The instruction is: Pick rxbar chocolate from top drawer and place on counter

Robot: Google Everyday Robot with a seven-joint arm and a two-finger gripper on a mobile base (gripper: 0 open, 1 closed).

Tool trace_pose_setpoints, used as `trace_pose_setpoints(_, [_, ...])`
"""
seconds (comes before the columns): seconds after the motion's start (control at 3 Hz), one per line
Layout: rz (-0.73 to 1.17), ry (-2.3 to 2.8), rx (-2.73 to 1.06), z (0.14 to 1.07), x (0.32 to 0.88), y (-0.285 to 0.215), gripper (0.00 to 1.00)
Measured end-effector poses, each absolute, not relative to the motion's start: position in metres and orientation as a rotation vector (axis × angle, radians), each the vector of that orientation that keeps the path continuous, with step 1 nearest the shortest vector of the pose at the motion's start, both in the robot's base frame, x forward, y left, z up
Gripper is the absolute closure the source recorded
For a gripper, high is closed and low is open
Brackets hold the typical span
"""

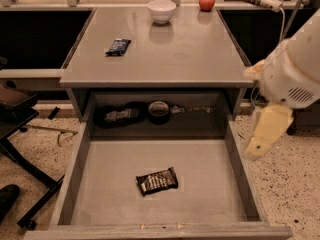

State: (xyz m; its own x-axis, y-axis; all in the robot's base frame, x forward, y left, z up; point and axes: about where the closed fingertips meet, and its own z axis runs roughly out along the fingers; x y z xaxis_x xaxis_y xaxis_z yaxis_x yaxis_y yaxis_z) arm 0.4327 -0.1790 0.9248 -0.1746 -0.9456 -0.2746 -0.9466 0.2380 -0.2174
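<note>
Top drawer (82, 184): pulled open, nearest.
Rxbar chocolate (157, 180): flat on the drawer floor, near centre.
Gripper (262, 136): right of the drawer, outside its wall; open, empty.
Counter (200, 54): beyond, holding blue bar (118, 46), bowl (162, 10), apple (206, 1).

Drawer (212, 186) pulled out below the counter (190, 54), chocolate bar (157, 180) in it, near the front. On the counter: second bar (118, 46) left, bowl (162, 10) and apple (207, 1) behind (far edge). Gripper (263, 134) right of the drawer, outside it.
</note>
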Motion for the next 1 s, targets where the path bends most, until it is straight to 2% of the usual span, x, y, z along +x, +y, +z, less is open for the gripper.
trace_pose_setpoints(0.67, [0.183,2.091,-1.833,0.805,0.413,-0.114,0.0])
trace_pose_setpoints(1.0, [0.183,2.091,-1.833,0.805,0.413,-0.114,0.0])
